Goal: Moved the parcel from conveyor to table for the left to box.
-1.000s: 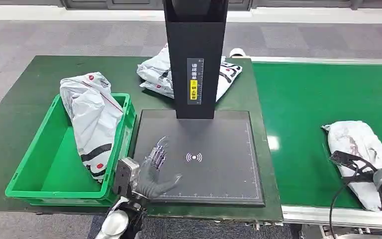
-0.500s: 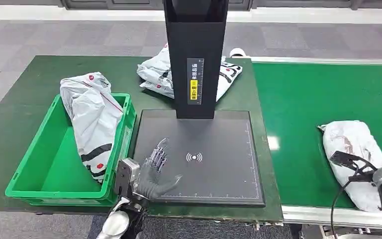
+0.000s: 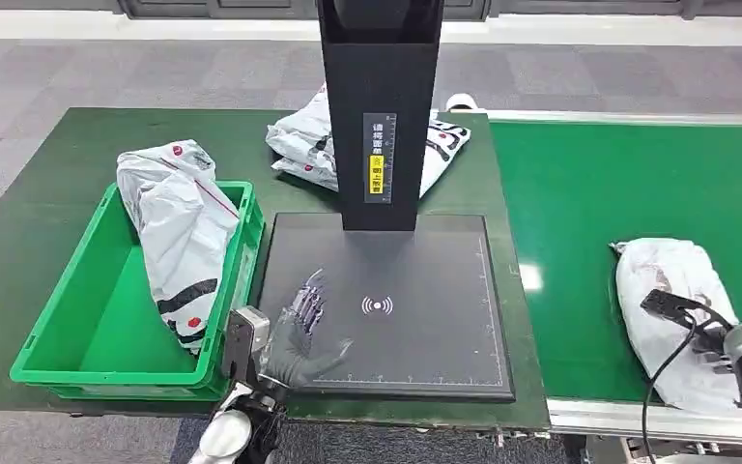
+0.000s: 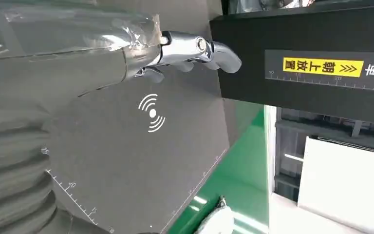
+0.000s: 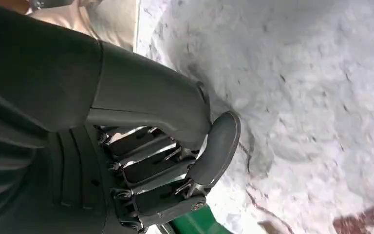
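Left hand (image 3: 295, 333) flat and spread over the near-left corner of the black scanner pad (image 3: 415, 280), holding nothing, well apart from the work. Farther right, parcel (image 3: 671, 314) lying on the conveyor (image 3: 580, 193) near its near edge, long axis running from far edge to near edge. Right hand (image 5: 175, 165) by far the nearer, hard up against the parcel's crinkled white skin, fingers curled; grip itself impossible to judge. Lift toward the table (image 3: 48, 193) likely next.

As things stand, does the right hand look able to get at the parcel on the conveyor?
Probably yes: the right hand sits right against the white parcel on the green conveyor, nothing between them. Whether its fingers already grip it, I cannot tell.
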Available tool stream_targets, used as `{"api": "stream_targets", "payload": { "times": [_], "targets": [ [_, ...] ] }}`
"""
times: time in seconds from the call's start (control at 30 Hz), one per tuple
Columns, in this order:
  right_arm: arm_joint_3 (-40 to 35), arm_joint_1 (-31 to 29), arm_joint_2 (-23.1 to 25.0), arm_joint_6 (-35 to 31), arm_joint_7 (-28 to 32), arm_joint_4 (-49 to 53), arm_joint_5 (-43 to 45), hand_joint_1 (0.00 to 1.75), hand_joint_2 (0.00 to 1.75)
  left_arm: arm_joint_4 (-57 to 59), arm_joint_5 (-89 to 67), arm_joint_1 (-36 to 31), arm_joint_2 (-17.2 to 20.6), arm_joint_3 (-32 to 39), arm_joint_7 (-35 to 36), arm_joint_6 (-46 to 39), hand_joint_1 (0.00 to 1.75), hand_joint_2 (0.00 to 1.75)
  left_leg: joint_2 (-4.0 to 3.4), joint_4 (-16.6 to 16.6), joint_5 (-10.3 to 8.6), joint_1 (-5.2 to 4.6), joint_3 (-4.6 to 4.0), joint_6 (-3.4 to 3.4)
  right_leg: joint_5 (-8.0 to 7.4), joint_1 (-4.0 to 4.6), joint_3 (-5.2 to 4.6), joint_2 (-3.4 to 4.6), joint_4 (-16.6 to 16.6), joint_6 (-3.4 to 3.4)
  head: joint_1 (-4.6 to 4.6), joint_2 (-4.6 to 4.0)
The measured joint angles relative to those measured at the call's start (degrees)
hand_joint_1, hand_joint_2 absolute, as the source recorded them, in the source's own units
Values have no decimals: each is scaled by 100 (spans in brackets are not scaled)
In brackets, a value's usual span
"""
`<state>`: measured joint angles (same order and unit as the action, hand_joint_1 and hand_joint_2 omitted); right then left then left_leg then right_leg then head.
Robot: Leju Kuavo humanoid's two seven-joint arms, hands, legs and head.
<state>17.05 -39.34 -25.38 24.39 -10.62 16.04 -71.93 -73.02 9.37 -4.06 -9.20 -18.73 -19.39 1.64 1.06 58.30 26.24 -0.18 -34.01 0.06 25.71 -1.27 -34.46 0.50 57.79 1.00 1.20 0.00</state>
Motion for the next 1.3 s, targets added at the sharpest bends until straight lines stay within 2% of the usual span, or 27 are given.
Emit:
{"api": "stream_targets", "payload": {
  "times": [0.23, 0.27, 0.3, 0.4, 0.57, 0.83, 1.13, 1.23, 1.3],
  "targets": [
    [0, 7, 0, -105, 61, 0, 180, 175, 175, 0, 88, 10, 2, 0, 17, -22, 0, 175, 0, 0, 0, 0, 0, 0, 0, 0, 0, 0, 0, 0, 0, 0],
    [0, 10, 0, -171, 57, 0, 226, 65, 175, 0, 98, 13, 0, 0, 17, -39, 0, 175, 0, 0, 0, 0, 0, 0, 0, 0, 0, 0, 0, 0, 0, 0],
    [0, 10, 0, -258, 42, 0, 291, 0, 175, 0, 116, 17, 0, 0, 20, -59, 0, 175, 0, 0, 0, 0, -1, 0, 0, 0, 0, 0, 0, 0, 0, -2],
    [7, -2, 20, -718, 31, 4, 545, 0, 175, -15, 129, 58, 0, 4, 37, -140, 0, 175, 0, -1, 0, 0, -4, 0, 0, 0, 2, -1, 1, 0, 0, 0],
    [79, -97, 171, -2220, 20, 136, 693, 0, 175, -276, 70, 317, -2, 20, 122, -295, 0, 175, 2, -1, 0, 0, -3, 0, 0, 0, 1, -3, 1, 0, 0, -2],
    [79, -178, 356, -2859, 155, 374, 571, 0, 175, -413, 20, 407, -31, 24, 170, -308, 0, 175, 12, 0, -2, 0, -5, 2, 0, 0, 3, -15, 1, 0, 0, 0],
    [2, -171, 527, -2874, 173, 435, 444, 0, 175, -365, 20, 399, -35, 24, 173, -308, 0, 175, 14, 0, -3, 0, -4, 3, 0, 0, 3, -16, 1, 0, 2, 0],
    [-89, -171, 557, -2404, 199, 431, 363, 0, 175, -321, 24, 372, -35, 24, 170, -308, 0, 175, 14, 0, -3, 0, -4, 3, 0, 0, 2, -16, 1, 0, 0, 0],
    [-203, -171, 590, -1818, 308, 418, 285, 0, 175, -263, 70, 301, -35, 24, 164, -308, 0, 175, 13, 0, -3, 1, -3, 3, 0, 1, 2, -15, 1, 0, 0, 0]
  ]
}}
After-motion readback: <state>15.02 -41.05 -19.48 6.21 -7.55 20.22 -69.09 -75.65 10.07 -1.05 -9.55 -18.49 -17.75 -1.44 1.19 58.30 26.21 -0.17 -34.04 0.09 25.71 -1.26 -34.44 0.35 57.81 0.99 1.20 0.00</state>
